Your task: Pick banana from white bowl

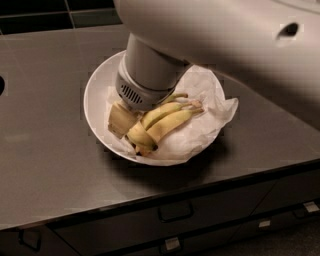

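Note:
The white bowl (96, 87) sits on a steel counter, lined with crumpled white paper (202, 132). A small bunch of yellow bananas lies in its middle. The thick curved banana (169, 125) is at the front of the bunch, with its greenish stem to the right and its dark tip at the lower left. My gripper (125, 118) is above the left end of the bunch, not yet touching it. The grey wrist (145, 75) stands right above it and hides the back of the bunch.
The steel counter (45, 150) runs to a front edge, with drawers and handles (175, 212) below. A dark tiled wall (50, 15) is behind. My large white arm (225, 35) crosses the top right of the view.

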`<state>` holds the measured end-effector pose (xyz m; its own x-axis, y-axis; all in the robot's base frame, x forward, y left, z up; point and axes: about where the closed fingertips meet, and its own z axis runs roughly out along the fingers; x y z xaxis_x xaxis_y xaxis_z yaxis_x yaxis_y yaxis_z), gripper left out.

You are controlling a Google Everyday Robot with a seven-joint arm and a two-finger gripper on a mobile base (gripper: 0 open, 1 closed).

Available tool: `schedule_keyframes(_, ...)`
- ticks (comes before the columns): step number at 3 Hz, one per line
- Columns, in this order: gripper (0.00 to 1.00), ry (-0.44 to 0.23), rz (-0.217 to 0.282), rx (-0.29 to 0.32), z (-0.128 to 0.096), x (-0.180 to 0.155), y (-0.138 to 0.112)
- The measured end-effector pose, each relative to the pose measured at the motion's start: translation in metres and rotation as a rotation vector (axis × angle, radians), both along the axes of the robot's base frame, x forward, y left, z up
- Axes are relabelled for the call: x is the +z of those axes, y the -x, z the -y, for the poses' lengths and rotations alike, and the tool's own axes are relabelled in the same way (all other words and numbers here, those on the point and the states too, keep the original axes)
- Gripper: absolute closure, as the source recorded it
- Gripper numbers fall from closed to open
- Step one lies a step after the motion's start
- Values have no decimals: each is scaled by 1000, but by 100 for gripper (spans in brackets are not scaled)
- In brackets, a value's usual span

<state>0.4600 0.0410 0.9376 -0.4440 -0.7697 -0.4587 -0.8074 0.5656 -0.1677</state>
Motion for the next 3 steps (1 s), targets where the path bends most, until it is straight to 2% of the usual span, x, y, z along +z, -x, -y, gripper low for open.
schedule_keyframes(3, 39, 53, -87, -13, -1, -27, 0)
